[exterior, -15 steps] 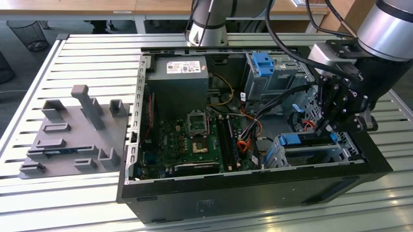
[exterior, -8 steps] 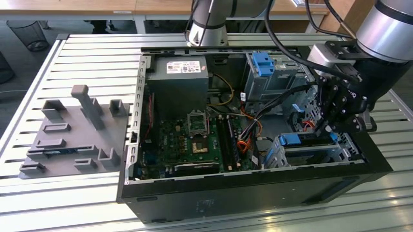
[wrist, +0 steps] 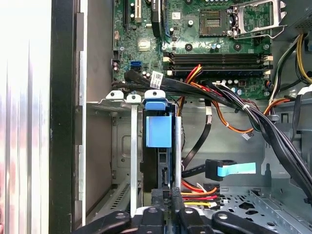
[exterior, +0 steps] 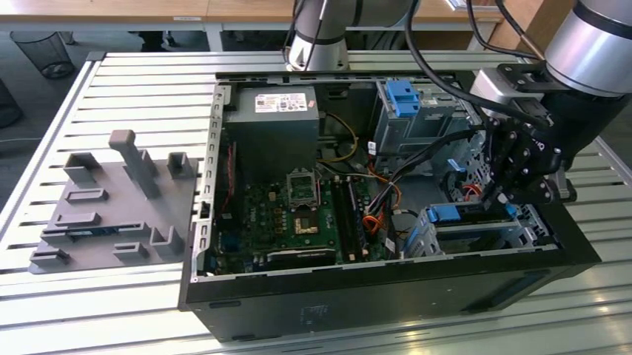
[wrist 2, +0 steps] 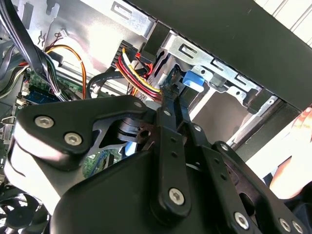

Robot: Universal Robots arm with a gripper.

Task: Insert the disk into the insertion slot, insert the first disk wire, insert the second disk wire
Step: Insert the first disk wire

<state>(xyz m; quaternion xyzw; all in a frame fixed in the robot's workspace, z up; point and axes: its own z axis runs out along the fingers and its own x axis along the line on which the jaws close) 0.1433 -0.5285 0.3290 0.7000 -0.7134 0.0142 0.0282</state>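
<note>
The gripper [exterior: 496, 198], fingers drawn together, hung just above the disk [exterior: 459, 214] seated in the slot [exterior: 431, 233] at a corner of the case [exterior: 395, 296].

Exterior view: high, oblique, whole computer case [exterior: 375, 299]. Both wrist views: close inside case, sharing disk [wrist: 159, 130] [wrist 2: 194, 80].

In the exterior view, the disk [exterior: 456, 213] lies right under the gripper [exterior: 493, 196]. Only its blue frame is plain; the rest is sunk in the insertion slot [exterior: 479, 238], and the label is too small to tell. The arm [exterior: 593, 37] above the gripper is cut off by the picture's edge. In the first wrist view, the disk's near end is hidden behind the gripper. In the second wrist view, the gripper's black body hides most of the motherboard [wrist 2: 36, 90] and the near ends of the wires [wrist 2: 136, 73].
</note>
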